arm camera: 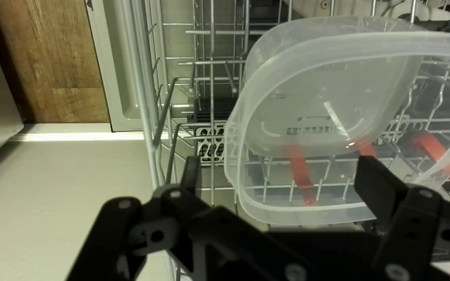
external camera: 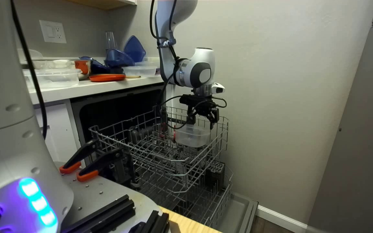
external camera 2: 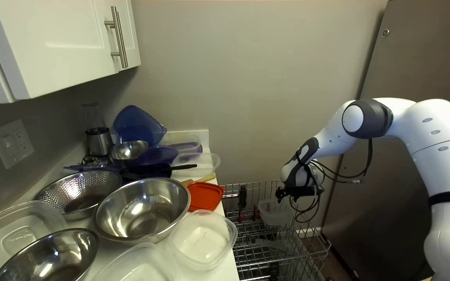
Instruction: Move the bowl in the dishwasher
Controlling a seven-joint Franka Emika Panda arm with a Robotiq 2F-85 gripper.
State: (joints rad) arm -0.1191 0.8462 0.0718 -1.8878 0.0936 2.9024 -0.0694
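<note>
The pincer (arm camera: 280, 171) stands spread wide with nothing gripped, low over the bowl (arm camera: 322, 97), which sits right of centre in the wrist view, inside the upper rack (external camera: 177, 160) of the dishwasher (external camera: 76, 111); both exterior views show it there too, mouth upward. At lower right of the wrist view, 1 fingertip (arm camera: 380, 187) overlaps the bowl's mouth; the other (arm camera: 190, 173) lies outside the rim, toward the wire wall (arm camera: 147, 97) at left. Whether either touches plastic I cannot tell. If a sideways move comes with a fingertip inside the rim, it could drag or tip the bowl, which looks light. Closing here would probably pinch just 1 side, since the bowl appears wider than the gap, and thin plastic may flex and slip. Going left or lower, the outer fingertip could knock the wire wall. On a lift, the hanging cable (external camera: 175, 128) could catch the rim.
</note>
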